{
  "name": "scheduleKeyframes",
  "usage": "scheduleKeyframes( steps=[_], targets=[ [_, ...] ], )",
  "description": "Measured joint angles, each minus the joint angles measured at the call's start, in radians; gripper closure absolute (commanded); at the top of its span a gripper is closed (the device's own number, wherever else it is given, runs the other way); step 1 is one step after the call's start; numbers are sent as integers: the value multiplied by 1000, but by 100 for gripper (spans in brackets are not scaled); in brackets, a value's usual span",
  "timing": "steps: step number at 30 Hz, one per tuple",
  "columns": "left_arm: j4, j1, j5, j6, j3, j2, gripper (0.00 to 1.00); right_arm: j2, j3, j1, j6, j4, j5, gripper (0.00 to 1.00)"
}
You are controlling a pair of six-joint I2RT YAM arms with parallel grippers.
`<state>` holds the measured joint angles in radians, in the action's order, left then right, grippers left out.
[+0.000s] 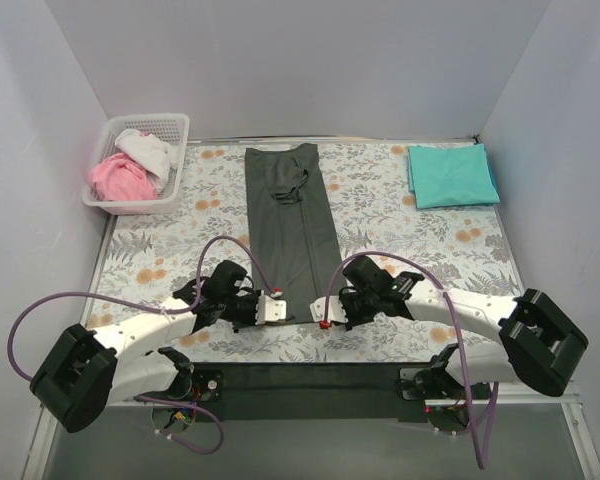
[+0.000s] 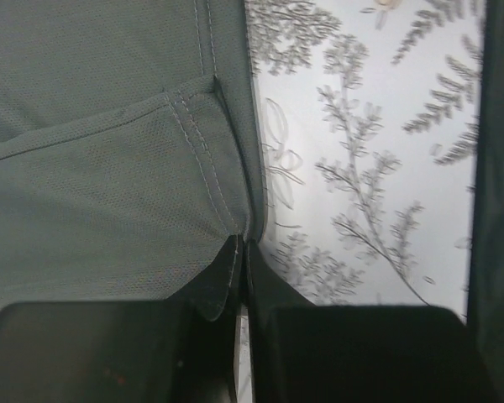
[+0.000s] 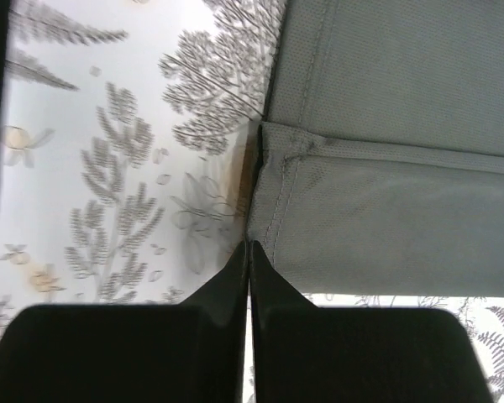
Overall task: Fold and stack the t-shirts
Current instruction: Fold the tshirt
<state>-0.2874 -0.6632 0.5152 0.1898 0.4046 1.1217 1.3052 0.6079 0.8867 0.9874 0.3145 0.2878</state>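
Note:
The dark charcoal-grey t-shirt [image 1: 292, 230] lies folded into a long narrow strip down the middle of the table. My left gripper [image 1: 280, 310] is shut on its near left corner. In the left wrist view the hem [image 2: 92, 168] is pinched between the closed fingertips of that gripper [image 2: 244, 248]. My right gripper [image 1: 322, 318] is shut on the near right corner. In the right wrist view that gripper [image 3: 249, 245] meets the stitched edge of the shirt [image 3: 386, 210]. The teal t-shirt [image 1: 452, 176] lies folded at the back right.
A floral grey-and-orange sheet [image 1: 180, 240] covers the table. A white basket [image 1: 145, 119] at the back left holds a pink cloth [image 1: 120, 178] and a white cloth [image 1: 148, 150]. Grey walls close in the back and both sides.

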Motion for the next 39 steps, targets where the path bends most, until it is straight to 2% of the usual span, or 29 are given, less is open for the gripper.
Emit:
scheduleKeyframes(
  steps=[7, 11, 14, 21, 32, 39],
  targets=[
    [-128, 0, 45, -51, 7, -144, 100, -78, 27, 24, -94, 90, 3, 99],
    [-156, 15, 45, -85, 35, -154, 100, -73, 72, 12, -98, 114, -7, 99],
    [-155, 71, 48, -95, 67, -142, 100, -55, 128, -11, -90, 116, -21, 99],
    [-86, 279, 72, -110, 211, 22, 100, 2, 223, -66, -34, 81, -66, 99],
    [127, 370, 75, -92, 308, 250, 100, 302, 461, -236, 81, 6, -58, 99],
    [247, 415, 75, -85, 413, 418, 100, 467, 628, -288, 119, -15, -35, 99]
  ],
)
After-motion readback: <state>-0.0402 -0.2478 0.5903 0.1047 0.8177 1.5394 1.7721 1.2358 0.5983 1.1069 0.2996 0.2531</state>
